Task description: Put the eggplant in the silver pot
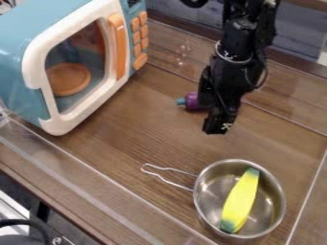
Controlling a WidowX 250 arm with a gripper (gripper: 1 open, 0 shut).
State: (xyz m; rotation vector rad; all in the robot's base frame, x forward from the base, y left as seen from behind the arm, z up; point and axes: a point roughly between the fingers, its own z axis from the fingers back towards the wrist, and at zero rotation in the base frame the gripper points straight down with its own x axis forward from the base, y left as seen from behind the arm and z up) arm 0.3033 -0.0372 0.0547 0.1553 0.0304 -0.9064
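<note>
Wooden tabletop, arm poised over the eggplant [192,100].
Gripper [212,110] points down with jaws spread, empty, hiding most of the eggplant behind it. Pot [208,183] sits near the front edge holding a yellow corn [240,199]; microwave [57,57] stands at left.

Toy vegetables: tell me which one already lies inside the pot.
The yellow corn-like toy, lying in the silver pot near the front. The purple eggplant is on the bare wood farther back, mostly hidden behind the gripper.
</note>
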